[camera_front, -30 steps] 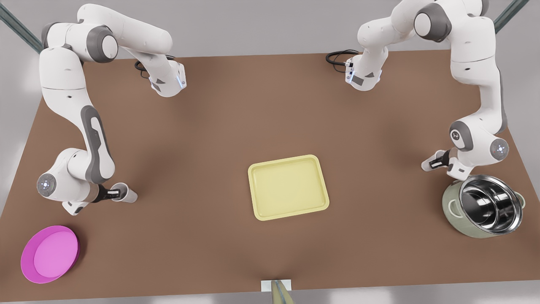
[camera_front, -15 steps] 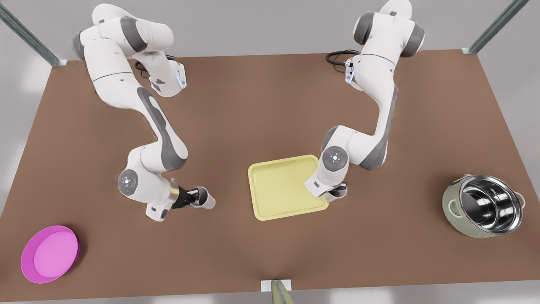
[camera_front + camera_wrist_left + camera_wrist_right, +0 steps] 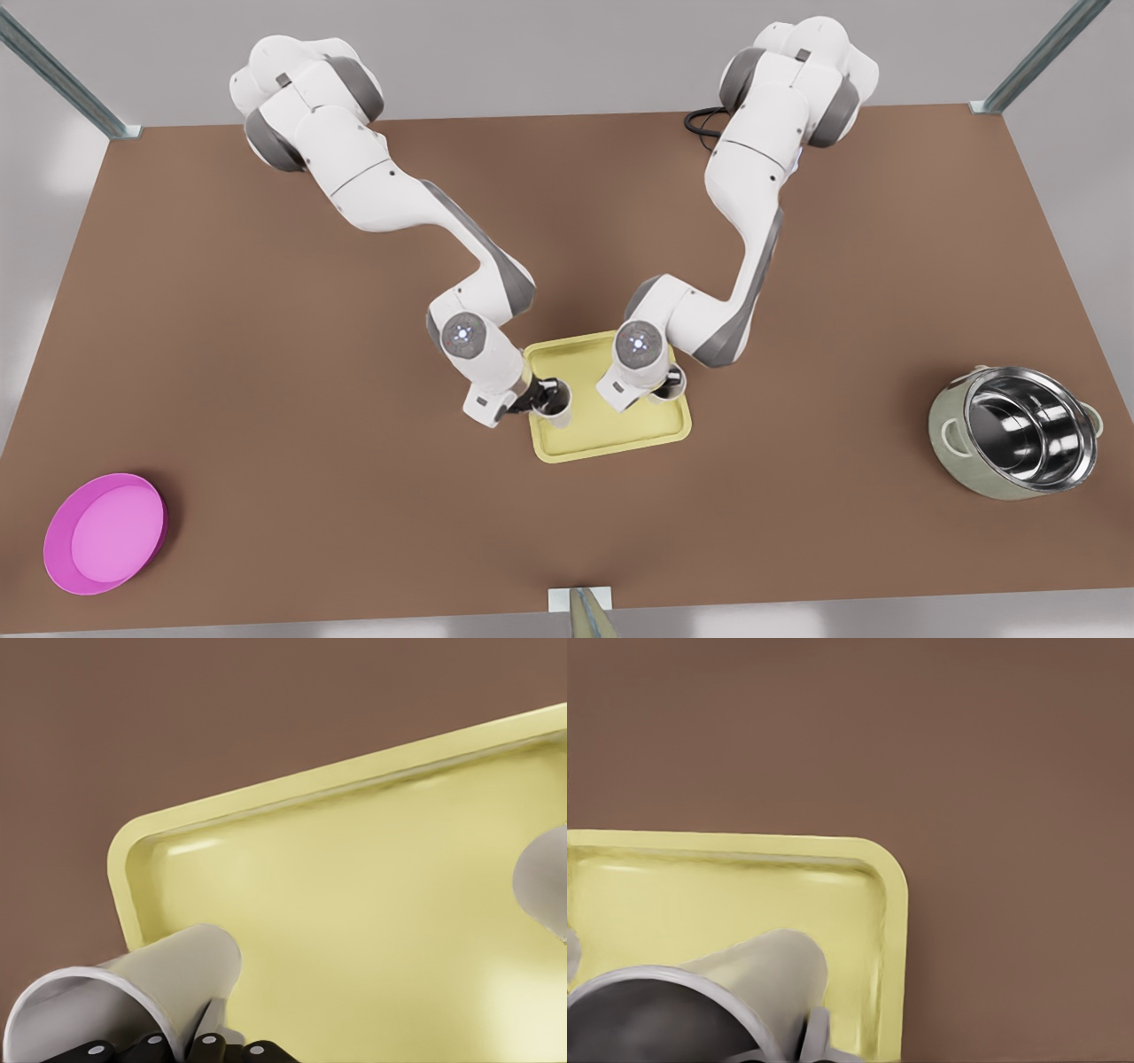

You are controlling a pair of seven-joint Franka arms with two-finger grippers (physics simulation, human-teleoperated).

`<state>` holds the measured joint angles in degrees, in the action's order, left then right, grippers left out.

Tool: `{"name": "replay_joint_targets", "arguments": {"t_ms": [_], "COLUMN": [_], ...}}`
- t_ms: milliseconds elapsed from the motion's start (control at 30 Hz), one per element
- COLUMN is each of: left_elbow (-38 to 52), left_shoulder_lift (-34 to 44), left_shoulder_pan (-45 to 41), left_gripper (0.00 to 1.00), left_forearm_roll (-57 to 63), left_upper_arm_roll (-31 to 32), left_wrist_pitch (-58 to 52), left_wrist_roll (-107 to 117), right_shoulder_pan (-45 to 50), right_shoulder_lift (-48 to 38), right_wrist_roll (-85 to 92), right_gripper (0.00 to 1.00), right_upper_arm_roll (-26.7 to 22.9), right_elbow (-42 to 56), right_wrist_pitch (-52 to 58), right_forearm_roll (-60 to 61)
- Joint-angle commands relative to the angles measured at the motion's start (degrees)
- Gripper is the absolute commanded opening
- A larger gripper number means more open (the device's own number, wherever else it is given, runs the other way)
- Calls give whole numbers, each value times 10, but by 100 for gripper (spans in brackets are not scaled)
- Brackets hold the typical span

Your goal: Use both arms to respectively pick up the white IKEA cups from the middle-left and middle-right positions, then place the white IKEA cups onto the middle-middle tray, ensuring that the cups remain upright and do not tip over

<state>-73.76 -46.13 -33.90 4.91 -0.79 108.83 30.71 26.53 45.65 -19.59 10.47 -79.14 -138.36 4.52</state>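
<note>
Over the pale yellow rectangular tray (image 3: 611,439), the left gripper (image 3: 538,398) and right gripper (image 3: 666,387) are each clamping a small white tapered cup (image 3: 556,406) (image 3: 671,383), left and right.

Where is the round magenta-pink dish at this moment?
In the front view, the round magenta-pink dish lies on the brown table near its front left corner, far left of the pale yellow rectangular tray.

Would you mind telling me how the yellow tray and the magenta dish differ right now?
The tray is pale yellow and rectangular with rounded corners; the magenta dish is round. The tray lies mid-table with both grippers, left and right, each holding a white cup over it; the dish sits alone near the front view's lower left corner. Both are shallow, with low raised rims.
</note>
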Motion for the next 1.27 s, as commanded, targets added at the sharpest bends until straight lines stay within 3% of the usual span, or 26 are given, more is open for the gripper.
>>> {"name": "replay_joint_targets", "arguments": {"t_ms": [0,33,67,100,133,200,233,267,300,433,467,500,533,600,667,767,833,900,967,1033,1100,1233], "left_elbow": [0,0,0,0,-1,-1,0,1,1,1,2,30,141,178,33,30,31,33,41,41,41,41], "left_shoulder_lift": [-6,-8,-9,-9,-9,-8,-7,-5,-1,60,107,154,165,210,323,330,329,326,318,312,311,307], "left_shoulder_pan": [1,1,2,3,4,5,5,6,9,19,30,52,100,150,180,180,180,178,178,179,181,178], "left_gripper": [21,25,36,56,61,100,100,100,100,100,100,100,100,100,100,100,100,100,100,100,100,100], "left_forearm_roll": [-6,-6,-6,-6,-7,-7,-8,-8,-8,-17,-43,-44,-43,-39,0,-23,-23,-22,-22,-23,-22,-23], "left_upper_arm_roll": [1,1,1,1,3,3,4,4,4,12,12,11,12,15,10,11,11,11,11,10,10,11], "left_wrist_pitch": [3,3,3,8,15,15,15,12,8,-83,-122,-232,-380,-454,-368,-339,-342,-343,-350,-350,-350,-350], "left_wrist_roll": [90,88,88,88,88,88,90,89,88,89,88,88,87,-31,-299,-300,-301,-301,-301,-301,-301,-300], "right_shoulder_pan": [5,9,9,9,9,9,9,9,12,11,10,8,4,2,-15,-139,-300,-370,-372,-370,-369,-370], "right_shoulder_lift": [7,13,16,20,24,26,31,34,41,39,37,37,34,7,-93,-144,-101,-119,-202,-290,-301,-307], "right_wrist_roll": [-264,-264,-264,-264,-264,-263,-262,-263,-258,-255,-254,-254,-254,-257,-255,-67,171,243,236,206,183,187], "right_gripper": [21,21,21,21,21,21,29,78,100,100,100,100,100,100,100,100,100,100,100,100,100,100], "right_upper_arm_roll": [0,0,1,1,1,1,1,1,1,1,0,0,0,1,2,5,2,-2,-8,-7,-6,-5], "right_elbow": [0,0,-1,-1,0,-1,0,0,1,11,12,12,12,2,-33,-33,-34,-31,-34,-62,-4,8], "right_wrist_pitch": [-29,-29,-29,-29,-29,-29,-29,-29,-31,-31,-31,-31,-31,-20,77,255,293,343,443,477,553,579], "right_forearm_roll": [-5,-5,-6,-6,-7,-7,-7,-8,-12,-12,-12,-12,-11,-8,-6,-2,-6,-20,-49,-49,-49,-48]}}
